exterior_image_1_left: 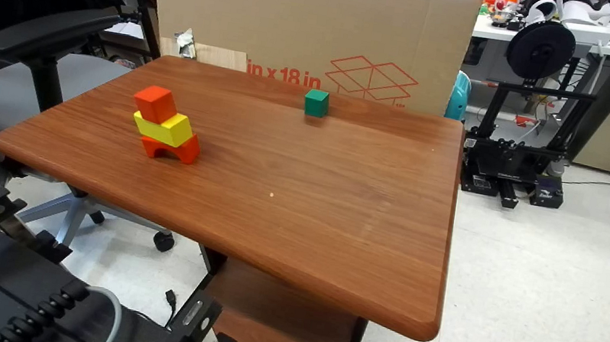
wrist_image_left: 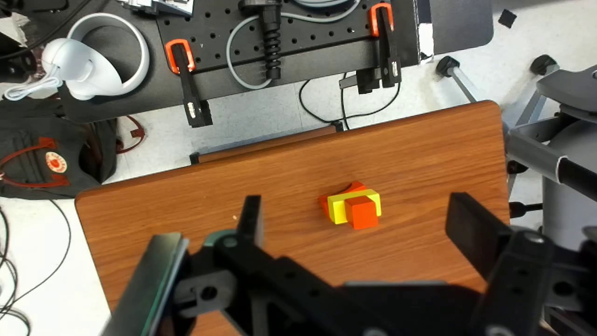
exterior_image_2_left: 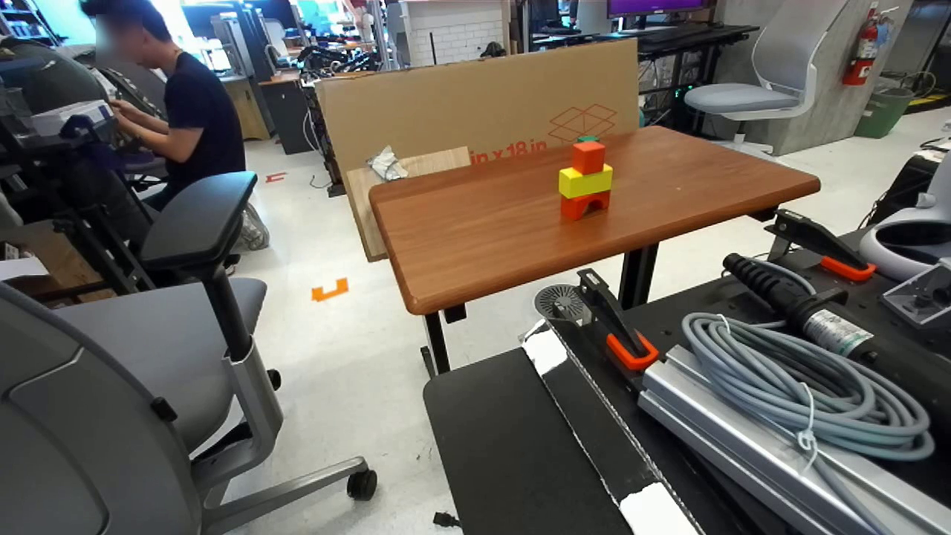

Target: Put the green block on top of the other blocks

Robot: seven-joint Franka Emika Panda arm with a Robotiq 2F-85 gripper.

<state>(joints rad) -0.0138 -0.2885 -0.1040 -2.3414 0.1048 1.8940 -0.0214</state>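
Nearest, in the wrist view, a Robotiq gripper (wrist_image_left: pixel 359 218) with jaws spread wide and nothing in hold, presumably set so to pass the sides of a cube before closing. Framed between the fingers (wrist_image_left: pixel 471 233), but well below, the stack (wrist_image_left: pixel 352 205).

Past the black workbench (wrist_image_left: pixel 326 60), a wood-grained table (exterior_image_1_left: pixel 306 207), smooth on top and rounded at edges and corners. In from the bench-side edge, and closer to the short edge by the grey swivel chair (exterior_image_2_left: pixel 141 327) than to the opposite short edge, the same stack, made of 3 blocks. At the bottom, an orange-red arch block (exterior_image_1_left: pixel 184 148), legs down, probably for a flat seat above; on it, a yellow rectangular block (exterior_image_1_left: pixel 164 130), turned slightly out of line; on top, an orange-red cube (exterior_image_1_left: pixel 155 105), with just a small flat face as landing place. Smooth and crisp-edged throughout; likely painted wood.

Close to the far edge, well away from both corners, the green cube (exterior_image_1_left: pixel 316 103), plain-sided, flat on the table, apart from the stack and not yet lifted. In an exterior view, just a sliver of the green cube (exterior_image_2_left: pixel 587 139) behind the stack; not made out in the wrist view. Calls next, probably, for a reach to that edge. Beyond, an upright cardboard panel (exterior_image_1_left: pixel 302 21) with red print.
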